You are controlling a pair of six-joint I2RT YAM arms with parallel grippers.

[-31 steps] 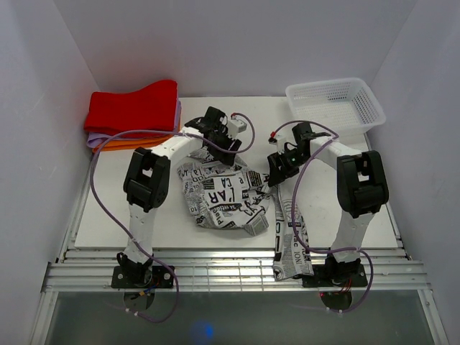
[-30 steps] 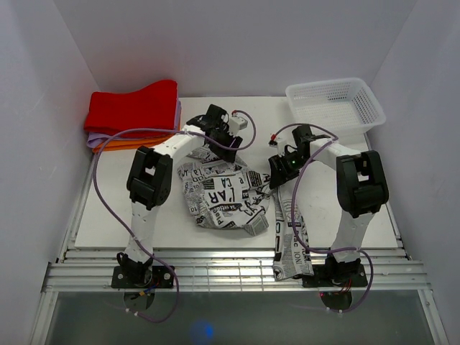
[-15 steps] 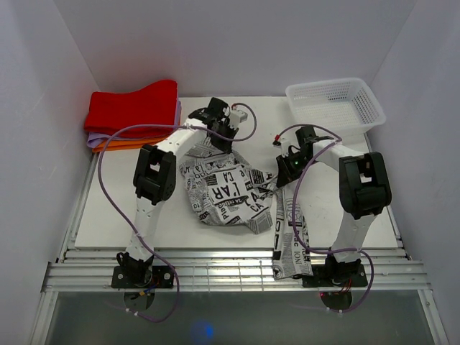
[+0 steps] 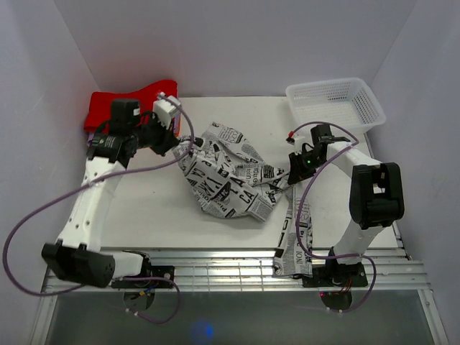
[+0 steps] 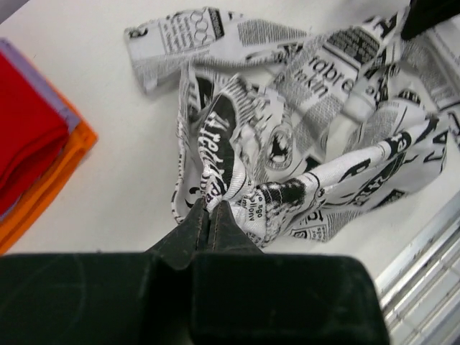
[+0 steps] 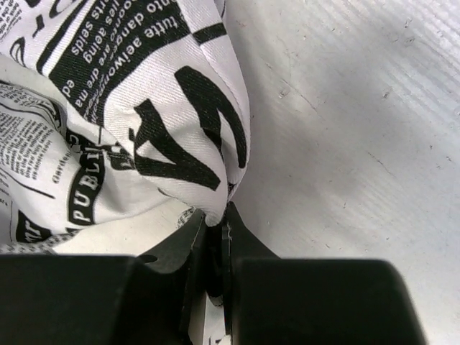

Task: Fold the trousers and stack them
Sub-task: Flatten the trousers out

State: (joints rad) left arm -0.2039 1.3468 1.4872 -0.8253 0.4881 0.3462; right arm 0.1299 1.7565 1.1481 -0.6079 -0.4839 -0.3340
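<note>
The trousers, white with black newspaper print, lie crumpled mid-table, and one leg trails over the front edge. My left gripper is shut on a bunched edge at their left side and holds it off the table. In the left wrist view the fingertips pinch a fold of the trousers. My right gripper is shut on the trousers' right edge. The right wrist view shows its jaws closed on a lobe of printed fabric just above the white tabletop.
A stack of red, purple and orange folded cloths sits at the back left, close behind the left wrist, and shows as a red cloth in the left wrist view. A white plastic basket stands back right. Metal rails line the front edge.
</note>
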